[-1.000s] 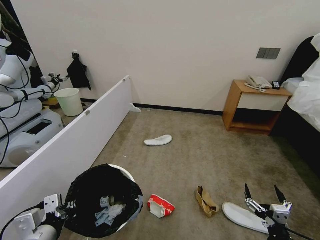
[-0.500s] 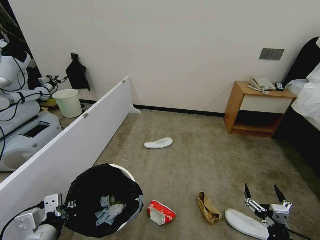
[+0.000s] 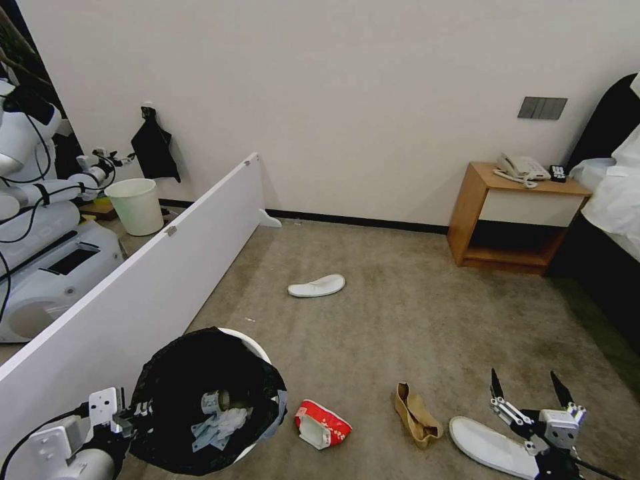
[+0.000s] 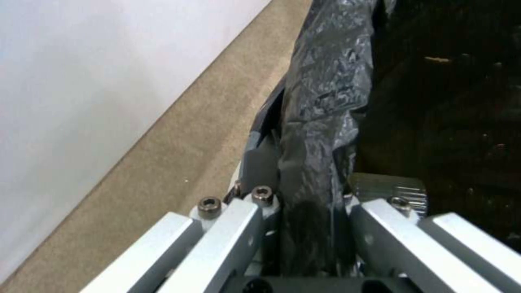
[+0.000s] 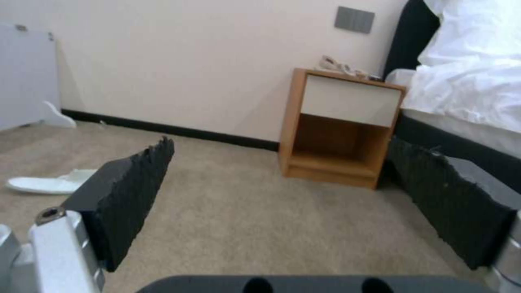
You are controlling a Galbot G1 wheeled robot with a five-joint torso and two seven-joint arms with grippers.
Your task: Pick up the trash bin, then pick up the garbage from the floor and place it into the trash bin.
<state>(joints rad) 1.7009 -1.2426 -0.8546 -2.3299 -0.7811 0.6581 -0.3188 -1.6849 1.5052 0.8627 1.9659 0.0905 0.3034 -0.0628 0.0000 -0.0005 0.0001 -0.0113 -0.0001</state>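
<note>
Left gripper (image 3: 130, 417) is pinching the bag-covered rim of the trash bin (image 3: 200, 400), fingers pressed together on the crinkled black liner (image 4: 320, 134), low at the left beside the white partition board (image 3: 133, 293). The bin is sitting upright, mouth up, pale scraps lying inside. On the carpet, going right: a red-white wrapper (image 3: 322, 423), its print too small to read; a brown paper bag (image 3: 415, 415), long axis running away from the robot; a white slipper (image 3: 490, 447), angled toward the lower right. Right gripper (image 3: 533, 407) is hovering over that slipper, fingers spread wide and pointing forward. Another slipper (image 3: 317, 287) is lying farther off, crosswise.
</note>
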